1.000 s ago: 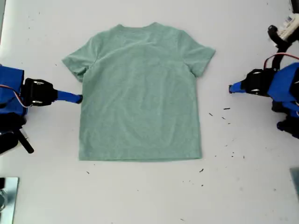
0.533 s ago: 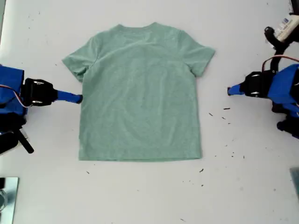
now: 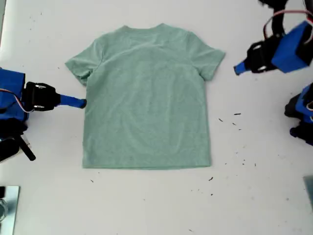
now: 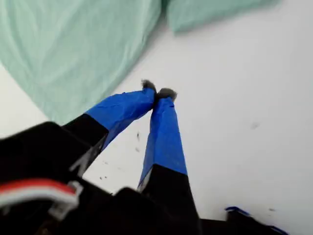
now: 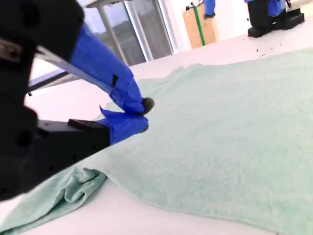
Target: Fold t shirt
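The pale green t shirt [image 3: 146,98] lies flat on the white table, neck toward the top of the exterior view. My second gripper [image 3: 83,103] reaches in from the exterior view's left, and its blue-taped tips hover above the shirt's side edge just below the sleeve. In the second wrist view this gripper [image 5: 144,115] is shut, hovering above the edge of the t shirt [image 5: 225,137], with no cloth seen between the tips. My first gripper [image 3: 237,69] hovers at the exterior view's right, apart from the other sleeve. Its tips [image 4: 159,92] are shut and hold nothing, short of the t shirt [image 4: 78,49].
Small dark specks [image 3: 237,114] dot the table at the exterior view's right. A metal object [image 3: 7,208] sits at that view's lower left corner. A blue arm base [image 3: 301,120] stands at its right edge. Bare table [image 3: 156,205] lies below the hem.
My first gripper has risen and moved toward the top of the exterior view, level with the sleeve. My second gripper and the t shirt have not moved.
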`<state>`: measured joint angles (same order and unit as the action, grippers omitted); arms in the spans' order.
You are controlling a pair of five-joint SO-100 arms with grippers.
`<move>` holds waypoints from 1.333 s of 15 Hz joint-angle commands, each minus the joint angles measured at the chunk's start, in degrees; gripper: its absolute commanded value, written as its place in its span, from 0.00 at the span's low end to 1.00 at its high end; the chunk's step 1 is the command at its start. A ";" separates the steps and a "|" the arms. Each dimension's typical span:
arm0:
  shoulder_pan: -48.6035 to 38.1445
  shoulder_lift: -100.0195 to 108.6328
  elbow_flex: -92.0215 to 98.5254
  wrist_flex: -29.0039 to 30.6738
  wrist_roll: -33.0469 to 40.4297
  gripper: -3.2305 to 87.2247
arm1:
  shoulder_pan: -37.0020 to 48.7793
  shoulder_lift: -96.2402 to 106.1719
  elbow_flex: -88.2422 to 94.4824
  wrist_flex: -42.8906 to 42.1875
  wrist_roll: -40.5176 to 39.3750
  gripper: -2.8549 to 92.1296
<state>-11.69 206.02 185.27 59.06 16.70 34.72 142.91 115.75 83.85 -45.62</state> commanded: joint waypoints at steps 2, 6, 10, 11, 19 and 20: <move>-0.26 0.44 0.70 -0.62 -0.53 0.03 | 9.23 -16.35 -28.30 7.21 -12.83 0.27; 0.18 0.44 0.70 -0.62 -0.62 0.03 | 14.15 -27.95 -37.00 7.82 -20.74 0.39; 0.26 0.44 0.70 -0.62 -0.53 0.03 | 18.19 -32.43 -22.50 -7.47 -24.87 0.39; 0.26 0.44 0.70 -0.62 -0.53 0.03 | 18.90 -34.45 -19.07 -11.51 -25.22 0.39; -0.18 0.44 0.79 -0.62 -0.44 0.03 | 19.42 -55.46 -13.27 -25.14 -26.28 0.02; -0.18 0.44 0.79 -0.62 -0.44 0.03 | 19.34 -55.37 -16.96 -20.21 -26.72 0.02</move>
<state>-11.69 206.02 185.27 59.06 16.70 53.00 87.63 101.43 58.80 -71.10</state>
